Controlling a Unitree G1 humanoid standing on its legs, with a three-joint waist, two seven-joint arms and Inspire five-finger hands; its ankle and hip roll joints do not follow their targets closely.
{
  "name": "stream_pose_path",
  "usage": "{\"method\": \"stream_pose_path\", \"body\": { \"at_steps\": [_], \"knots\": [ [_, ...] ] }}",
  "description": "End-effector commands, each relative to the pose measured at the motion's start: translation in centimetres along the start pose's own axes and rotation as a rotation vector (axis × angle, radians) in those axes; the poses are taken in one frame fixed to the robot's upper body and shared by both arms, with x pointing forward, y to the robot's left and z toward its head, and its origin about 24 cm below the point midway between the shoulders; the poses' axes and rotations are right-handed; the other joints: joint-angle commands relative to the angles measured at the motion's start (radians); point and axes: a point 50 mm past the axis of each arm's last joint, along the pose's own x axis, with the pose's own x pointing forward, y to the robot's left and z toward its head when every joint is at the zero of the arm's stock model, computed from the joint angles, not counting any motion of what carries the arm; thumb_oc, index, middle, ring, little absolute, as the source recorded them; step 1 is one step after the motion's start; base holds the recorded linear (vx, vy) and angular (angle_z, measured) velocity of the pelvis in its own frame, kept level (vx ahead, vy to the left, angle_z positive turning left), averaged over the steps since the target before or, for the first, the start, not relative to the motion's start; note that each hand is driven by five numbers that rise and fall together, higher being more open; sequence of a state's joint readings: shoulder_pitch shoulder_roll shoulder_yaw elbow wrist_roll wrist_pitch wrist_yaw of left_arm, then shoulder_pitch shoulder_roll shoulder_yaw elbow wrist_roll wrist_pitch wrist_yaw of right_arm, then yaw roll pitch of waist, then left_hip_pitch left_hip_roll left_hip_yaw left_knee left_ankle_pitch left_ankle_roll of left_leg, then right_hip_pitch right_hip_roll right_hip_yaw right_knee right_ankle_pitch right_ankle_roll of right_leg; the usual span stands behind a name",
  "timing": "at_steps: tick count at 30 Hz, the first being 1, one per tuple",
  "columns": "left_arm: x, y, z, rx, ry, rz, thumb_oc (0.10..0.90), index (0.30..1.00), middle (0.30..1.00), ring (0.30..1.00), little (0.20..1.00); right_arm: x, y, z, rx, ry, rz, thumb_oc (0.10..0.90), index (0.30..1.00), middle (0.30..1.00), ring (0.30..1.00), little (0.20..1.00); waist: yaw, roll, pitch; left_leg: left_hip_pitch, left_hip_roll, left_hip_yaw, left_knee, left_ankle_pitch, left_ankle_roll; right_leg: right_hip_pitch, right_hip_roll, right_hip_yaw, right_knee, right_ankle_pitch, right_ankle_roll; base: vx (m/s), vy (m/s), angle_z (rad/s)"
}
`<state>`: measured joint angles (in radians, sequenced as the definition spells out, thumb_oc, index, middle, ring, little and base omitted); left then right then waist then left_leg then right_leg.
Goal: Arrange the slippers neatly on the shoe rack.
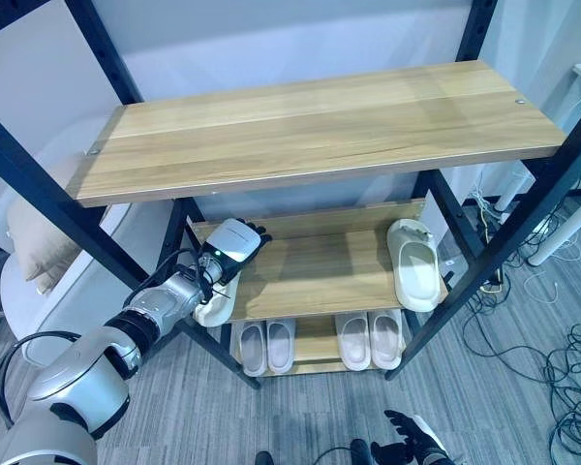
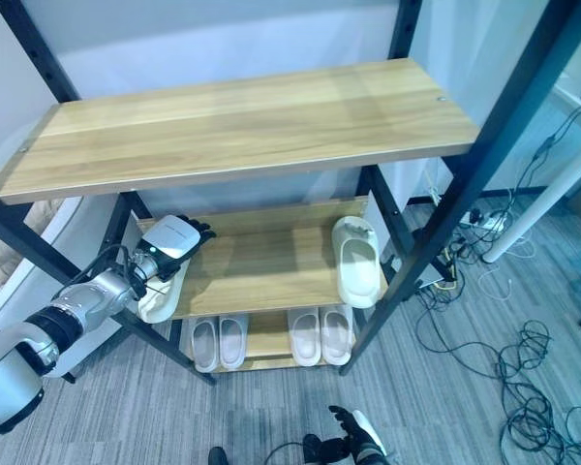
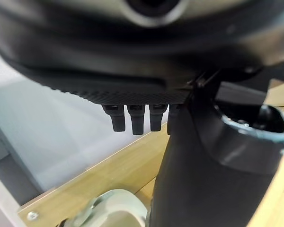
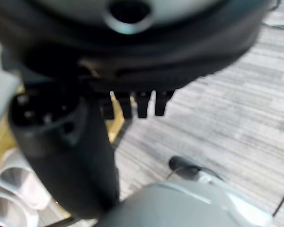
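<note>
The left hand point(image 1: 234, 242) is held over the left end of the middle shelf point(image 1: 320, 266), directly above a white slipper point(image 1: 216, 304) whose heel overhangs the shelf's front edge. The slipper's long axis runs front to back, its toe hidden under the palm. In the left wrist view the fingers point(image 3: 132, 119) are seen straight and relaxed, nothing being gripped. A second slipper point(image 1: 413, 263) lies at the shelf's right end, well apart; the left hand is clearly the nearer. The right hand point(image 1: 410, 449) hangs low, fingers loosely extended.
</note>
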<state>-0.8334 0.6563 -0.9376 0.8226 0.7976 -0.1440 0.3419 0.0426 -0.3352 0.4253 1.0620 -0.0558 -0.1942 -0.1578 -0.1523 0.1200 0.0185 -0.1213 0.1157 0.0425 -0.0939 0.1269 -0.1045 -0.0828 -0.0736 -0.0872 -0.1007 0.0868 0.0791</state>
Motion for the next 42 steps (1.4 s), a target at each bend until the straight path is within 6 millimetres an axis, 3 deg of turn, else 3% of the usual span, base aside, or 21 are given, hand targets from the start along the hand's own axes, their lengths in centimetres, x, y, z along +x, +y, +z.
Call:
{"method": "stream_pose_path", "body": {
  "at_steps": [1, 11, 18, 25, 35, 42],
  "knots": [
    [1.2, 9.6, -7.8, 0.121, 0.291, 0.293, 0.8, 0.9, 0.9, 0.9, 0.9, -0.7, 0.2, -2.2, -0.043, 0.072, 0.029, 0.8, 0.9, 0.9, 0.9, 0.9, 0.014, 0.023, 0.015, 0.024, -0.028, 0.044, 0.007, -0.103, 0.009, 0.005, 0.003, -0.046, 0.013, -0.15, 0.057, 0.0, 0.0, 0.0],
    [1.1, 10.3, -8.1, 0.068, 0.307, 0.322, 0.8, 0.9, 0.9, 0.9, 0.9, -0.7, 0.3, -2.1, -0.04, 0.072, 0.031, 0.8, 0.9, 0.9, 0.9, 0.9, 0.018, 0.016, 0.016, 0.022, -0.028, 0.044, 0.007, -0.102, 0.008, 0.002, 0.001, -0.053, 0.013, -0.148, 0.058, 0.0, 0.0, 0.0],
    [0.9, 11.0, -7.2, 0.009, 0.248, 0.373, 0.8, 0.9, 0.9, 0.9, 0.9, -0.7, 0.4, -2.1, -0.031, 0.076, 0.032, 0.8, 0.9, 0.9, 0.9, 0.9, 0.025, 0.013, 0.013, 0.033, -0.031, 0.039, 0.007, -0.104, 0.01, 0.019, 0.003, -0.059, 0.013, -0.155, 0.053, 0.0, 0.0, 0.0],
    [0.8, 12.9, -6.5, -0.003, 0.192, 0.448, 0.8, 0.9, 0.9, 0.9, 0.9, -0.8, 0.6, -2.2, -0.019, 0.085, 0.035, 0.8, 0.9, 0.9, 0.9, 0.9, 0.029, 0.012, 0.016, 0.039, -0.034, 0.033, 0.007, -0.106, 0.011, 0.027, 0.0, -0.063, 0.013, -0.16, 0.052, 0.01, 0.002, 0.07],
    [1.1, 13.3, -6.7, 0.117, 0.196, 0.418, 0.8, 0.9, 0.9, 0.9, 0.9, -0.7, 0.5, -2.2, -0.026, 0.087, 0.04, 0.8, 0.9, 0.9, 0.9, 0.9, 0.027, 0.016, 0.016, 0.04, -0.037, 0.033, 0.007, -0.109, 0.013, 0.026, -0.002, -0.063, 0.013, -0.157, 0.056, 0.0, 0.001, 0.01],
    [1.6, 12.1, -6.6, 0.164, 0.194, 0.335, 0.8, 0.9, 0.9, 0.9, 0.9, -0.7, 0.4, -2.3, -0.038, 0.09, 0.042, 0.8, 0.9, 0.9, 0.9, 0.9, 0.022, 0.018, 0.016, 0.04, -0.035, 0.038, 0.007, -0.111, 0.013, 0.024, -0.002, -0.059, 0.013, -0.156, 0.057, 0.0, 0.0, 0.0]
  ]
}}
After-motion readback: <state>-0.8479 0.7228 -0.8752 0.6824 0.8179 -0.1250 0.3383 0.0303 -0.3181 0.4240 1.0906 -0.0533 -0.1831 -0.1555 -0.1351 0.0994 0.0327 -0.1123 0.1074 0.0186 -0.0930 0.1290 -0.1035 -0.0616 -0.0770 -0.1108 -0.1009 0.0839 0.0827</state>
